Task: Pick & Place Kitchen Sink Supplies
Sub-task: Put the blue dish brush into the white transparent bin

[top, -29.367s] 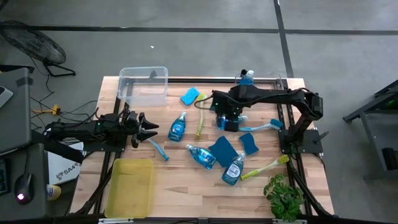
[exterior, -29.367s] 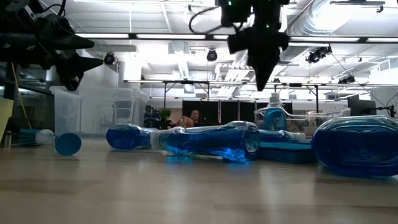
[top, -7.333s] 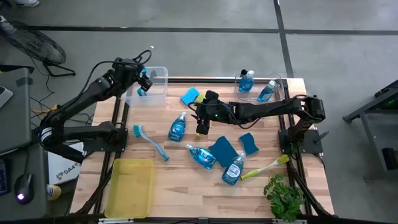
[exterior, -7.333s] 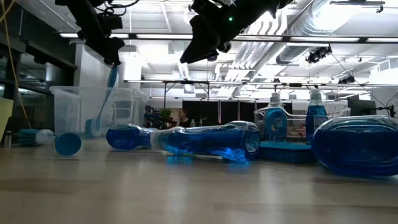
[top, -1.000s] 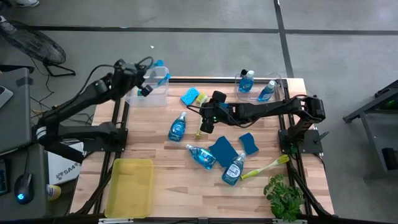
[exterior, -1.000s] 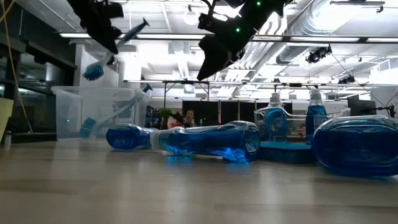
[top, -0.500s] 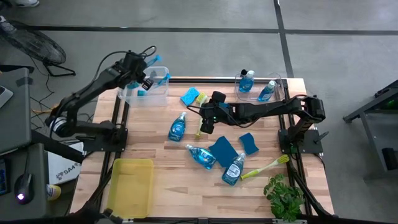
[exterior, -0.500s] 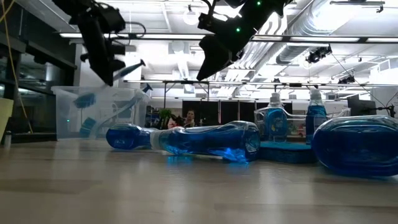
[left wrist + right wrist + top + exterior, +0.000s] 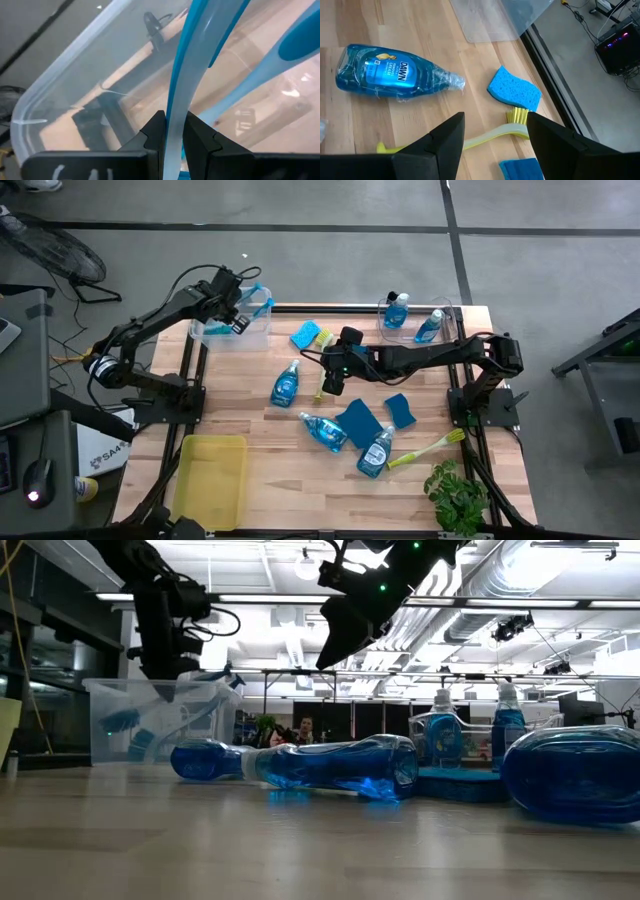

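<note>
My left gripper [image 9: 241, 318] reaches into the clear bin [image 9: 205, 330] at the table's far left, shut on a blue dish brush [image 9: 187, 65]. The brush's head [image 9: 120, 721] is low inside the bin. A second blue brush [image 9: 287, 55] leans in the same bin. My right gripper [image 9: 495, 145] hangs open above a yellow-green-handled brush [image 9: 492, 134] lying mid-table beside a blue sponge [image 9: 515, 90]. It is well clear of the table in the low view [image 9: 335, 635]. A soap bottle [image 9: 390, 67] lies on its side nearby. My left gripper pinches the blue brush's pale handle [image 9: 172, 127] between its two fingers, which lie across the handle. The gripper comes from above into the bin, and the brush slants down from it, head lowest. I cannot tell whether the head touches the bin's floor.
Two more bottles [image 9: 324, 430] [image 9: 376, 450], two dark blue sponges [image 9: 358, 420] [image 9: 400, 410] and another yellow-green brush [image 9: 425, 448] lie toward the near right. A small clear bin [image 9: 385, 322] with two upright bottles stands far right. A yellow tray [image 9: 210, 480] lies near left, a plant [image 9: 455, 495] near right.
My left gripper has gone down into the clear bin with the blue brush. The brush's head was above the bin's rim a second ago and now sits low inside it. The grip has stayed shut.
</note>
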